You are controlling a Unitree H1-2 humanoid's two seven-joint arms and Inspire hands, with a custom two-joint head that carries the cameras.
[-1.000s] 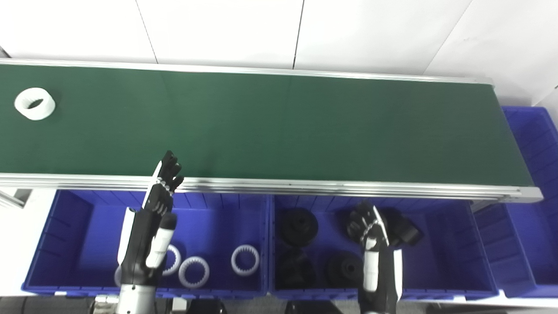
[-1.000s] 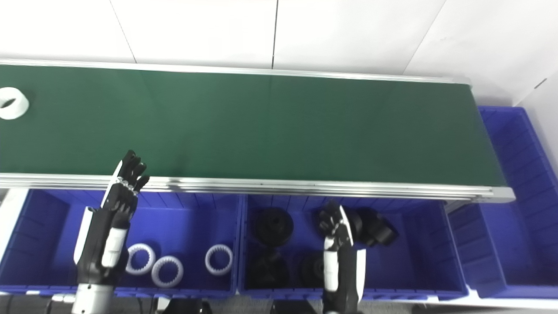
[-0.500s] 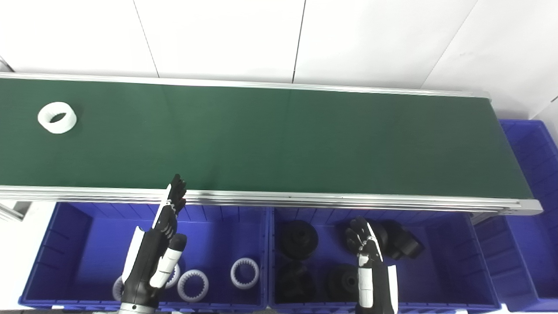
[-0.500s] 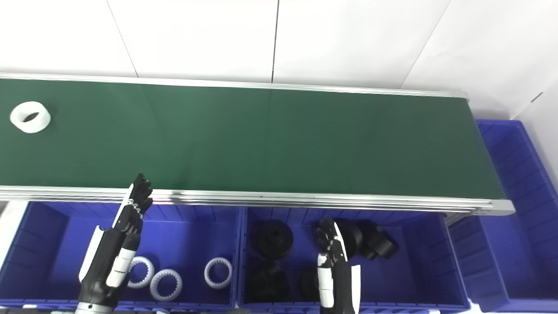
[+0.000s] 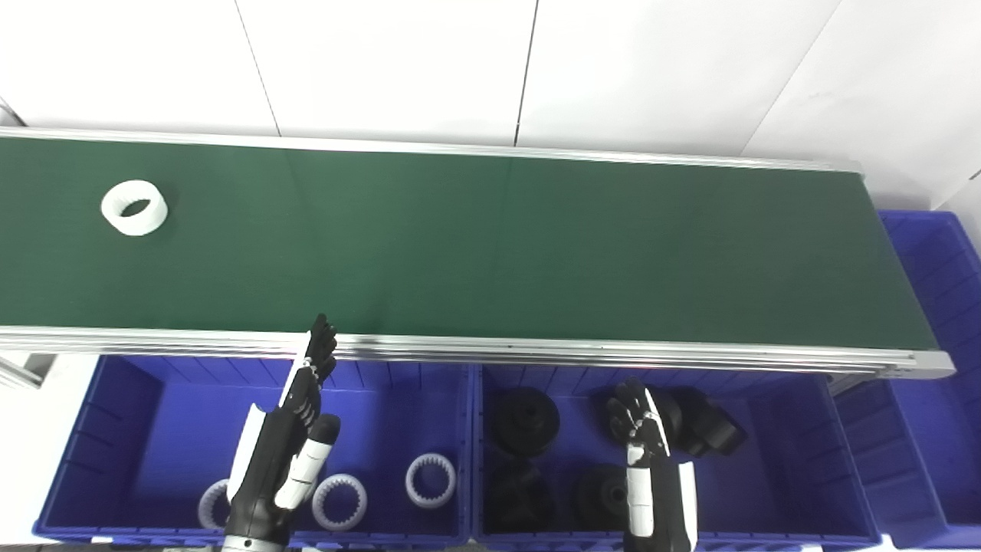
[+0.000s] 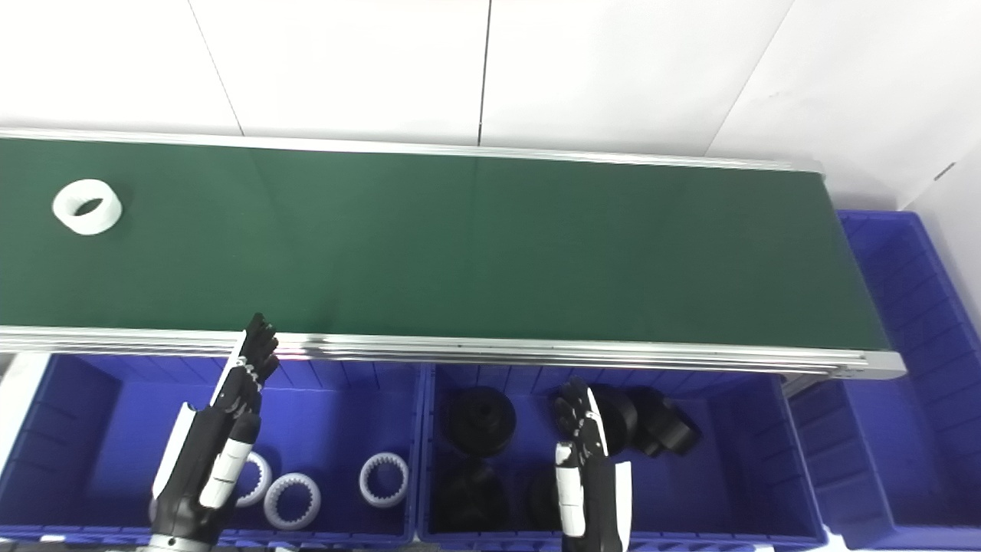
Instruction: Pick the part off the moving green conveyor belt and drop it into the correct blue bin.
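Ring point(image 5: 134, 208), white, lies on the green belt point(image 5: 490, 245) near its left end, well apart from both hands. The left bin point(image 5: 115, 429) holds white toothed rings point(image 5: 430, 481); the middle bin point(image 5: 774, 460) holds black parts point(image 5: 524, 412). Left robot hand point(image 5: 295, 429) reaches up over the left bin, fingers straight and apart, empty, tips at the belt's rail. Right robot hand point(image 5: 640, 429) hangs over the middle bin, fingers loosely spread, empty.
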